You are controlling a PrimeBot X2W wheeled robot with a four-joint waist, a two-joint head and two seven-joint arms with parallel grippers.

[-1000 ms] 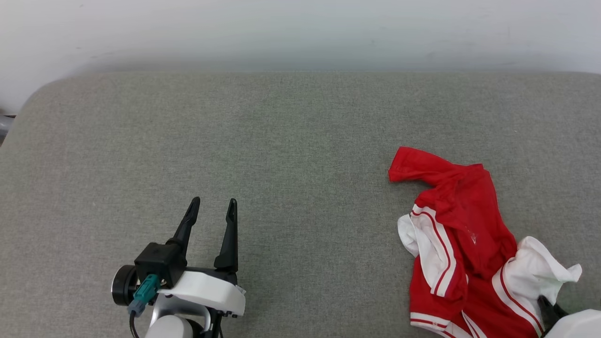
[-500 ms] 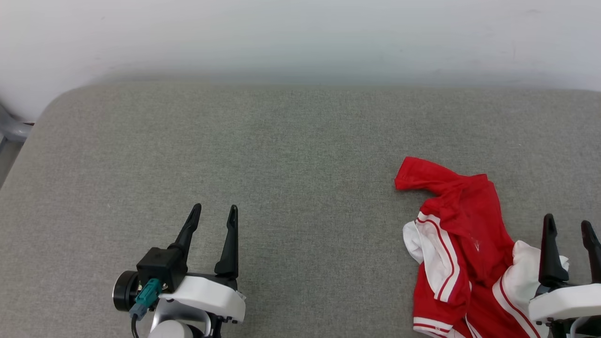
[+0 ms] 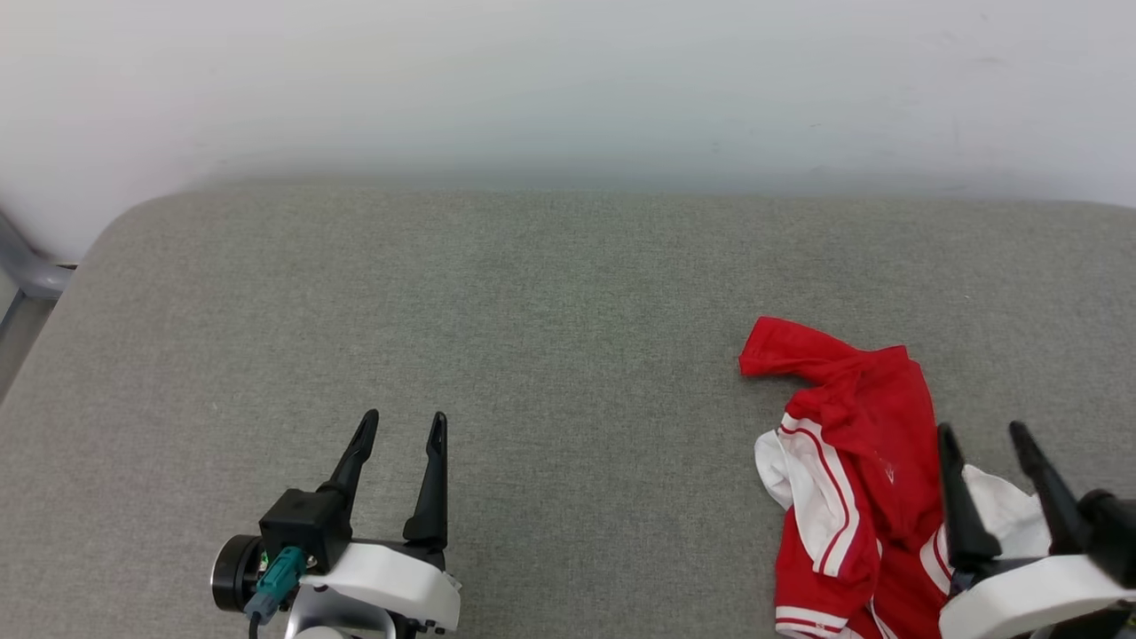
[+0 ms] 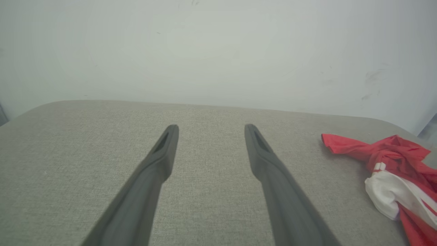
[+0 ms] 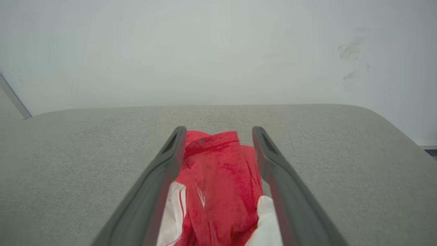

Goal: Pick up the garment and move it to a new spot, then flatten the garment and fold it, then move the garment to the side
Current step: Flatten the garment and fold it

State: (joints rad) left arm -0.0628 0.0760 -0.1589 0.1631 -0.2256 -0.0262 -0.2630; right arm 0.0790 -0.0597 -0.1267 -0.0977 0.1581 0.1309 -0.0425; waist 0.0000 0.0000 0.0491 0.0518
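Observation:
The garment point(image 3: 852, 444) lies crumpled at the right front of the grey cushion: red cloth, white sleeves, red-white striped trim, its lettering hidden in the folds. It also lies at the right edge of the left wrist view, the garment point(image 4: 392, 164). My right gripper point(image 3: 983, 433) stands open over the heap's near right part. In the right wrist view the garment point(image 5: 218, 177) lies between and below the two spread fingers, and I cannot tell if they touch it. My left gripper point(image 3: 402, 419) is open at the lower left over bare cushion, far from the cloth.
The grey cushion point(image 3: 532, 311) spans the view, with rounded far corners. A pale wall point(image 3: 568, 89) rises right behind it. A grey metal bar point(image 3: 27, 266) shows past the cushion's left edge.
The camera has tilted, so everything sits lower in the picture. My right gripper, a second ago barely visible at the lower right corner, has come up and leftward over the garment, open. The left gripper stays put.

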